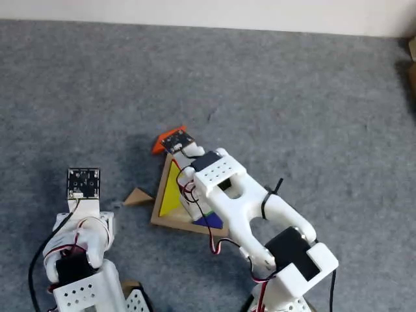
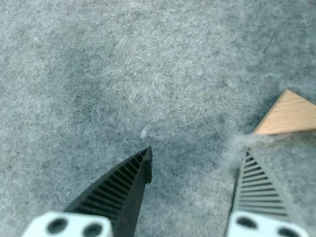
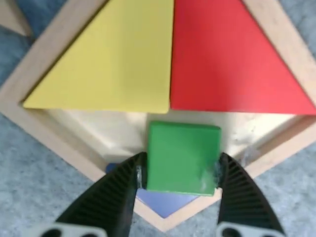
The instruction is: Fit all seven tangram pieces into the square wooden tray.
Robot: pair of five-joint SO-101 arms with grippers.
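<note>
Right wrist view: I read right pincer (image 3: 182, 160) clamped on green square (image 3: 183, 145) over tray (image 3: 64, 144) | left pincer (image 2: 197, 150) spread wide, empty.

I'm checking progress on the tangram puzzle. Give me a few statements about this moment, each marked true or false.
1. The right claw grips the green square. True.
2. The yellow triangle lies outside the tray. False: it lies inside the tray, beside the red triangle.
3. The left claw is open over the carpet. True.
4. The orange piece sits in the tray. False: it lies on the carpet outside it.
</note>
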